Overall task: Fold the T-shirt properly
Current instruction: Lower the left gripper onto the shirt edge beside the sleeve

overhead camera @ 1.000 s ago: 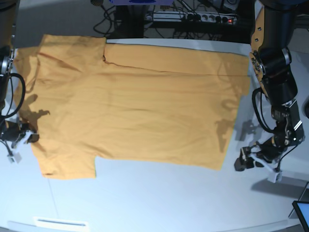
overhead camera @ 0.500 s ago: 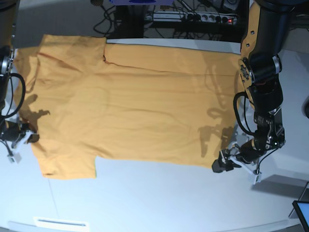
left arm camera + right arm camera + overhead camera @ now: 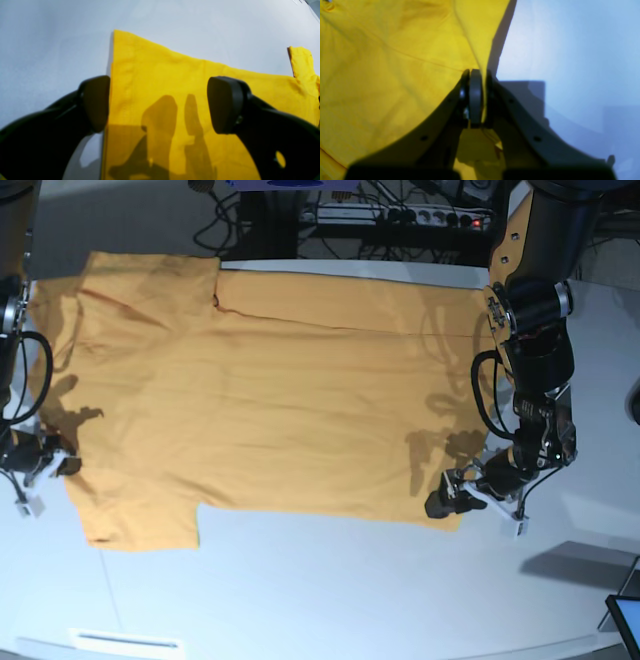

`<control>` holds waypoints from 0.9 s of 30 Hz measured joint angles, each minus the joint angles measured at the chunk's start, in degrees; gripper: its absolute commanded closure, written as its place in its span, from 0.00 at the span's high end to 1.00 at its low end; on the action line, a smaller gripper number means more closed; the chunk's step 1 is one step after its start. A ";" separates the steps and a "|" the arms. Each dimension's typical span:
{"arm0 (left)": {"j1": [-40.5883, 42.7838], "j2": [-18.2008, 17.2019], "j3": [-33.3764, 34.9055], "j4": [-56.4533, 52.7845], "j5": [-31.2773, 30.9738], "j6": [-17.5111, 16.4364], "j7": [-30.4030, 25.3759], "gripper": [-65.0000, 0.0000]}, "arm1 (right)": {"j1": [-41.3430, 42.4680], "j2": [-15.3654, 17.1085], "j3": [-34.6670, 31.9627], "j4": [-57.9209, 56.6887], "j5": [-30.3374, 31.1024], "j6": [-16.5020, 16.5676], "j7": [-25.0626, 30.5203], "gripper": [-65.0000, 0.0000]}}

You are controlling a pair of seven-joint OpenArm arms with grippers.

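The orange-yellow T-shirt (image 3: pixel 270 400) is lying spread flat across the white table (image 3: pixel 330 590), its sleeves toward the left side of the base view and its hem toward the right.

The left gripper (image 3: pixel 157 102) is hovering over the hem corner nearest the camera with its jaws standing wide apart; one fingertip (image 3: pixel 96 102) is sitting over the shirt's edge and the bare table, the other over the cloth. Nothing is held between them.

The right gripper (image 3: pixel 476 97) is sitting at the opposite side of the shirt, its jaws pressed together on a fold of yellow fabric that is rising up from between the pads. In the base view it is resting at the table's left edge, against the sleeve.
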 measured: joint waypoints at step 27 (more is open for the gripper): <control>-0.52 1.20 6.93 0.81 -0.42 0.20 -0.76 0.80 | -0.92 0.04 0.26 0.33 0.44 0.00 0.85 0.00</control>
